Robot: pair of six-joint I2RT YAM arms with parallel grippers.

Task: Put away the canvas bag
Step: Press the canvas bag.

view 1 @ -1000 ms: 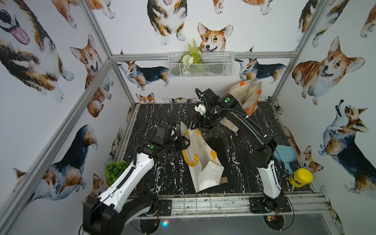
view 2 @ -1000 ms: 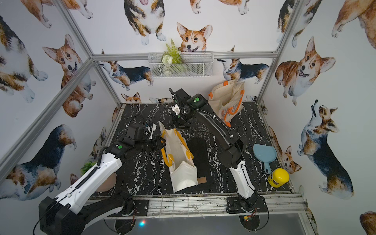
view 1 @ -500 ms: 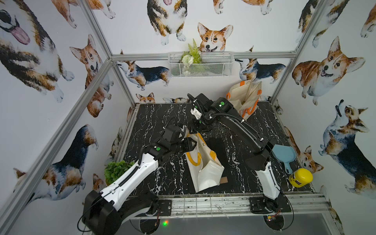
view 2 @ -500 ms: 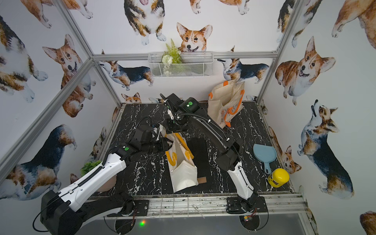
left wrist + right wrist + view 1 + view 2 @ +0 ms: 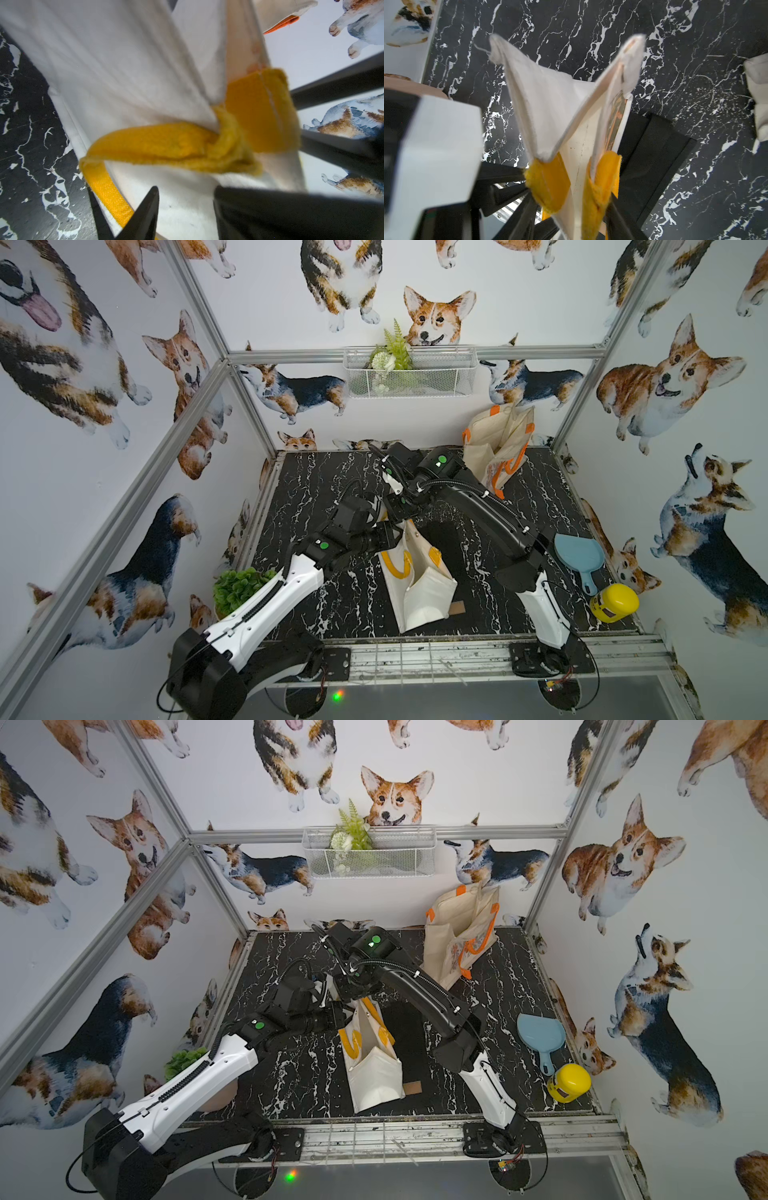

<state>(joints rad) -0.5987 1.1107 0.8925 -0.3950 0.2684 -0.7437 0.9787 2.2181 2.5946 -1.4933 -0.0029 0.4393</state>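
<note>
canvas bag [image 5: 419, 585] on table [image 5: 316, 489], tote [image 5: 496, 448] behind it

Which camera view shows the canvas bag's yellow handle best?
The left wrist view: the yellow handle is large and close, its weave and stitched end clear against the canvas bag. The right wrist view shows two yellow ends, blurred. In both top views it is a small loop.

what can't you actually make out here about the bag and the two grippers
Left gripper: the left wrist view cuts its fingers at the frame edge, so the depth of its bite on the canvas bag is unseen.
Right gripper: same in the right wrist view; near cloth blurred.
Contents of the bag, if any: hidden by its own walls.
Yellow container: label too small in both top views.
Brown scrap: too small to identify.
</note>
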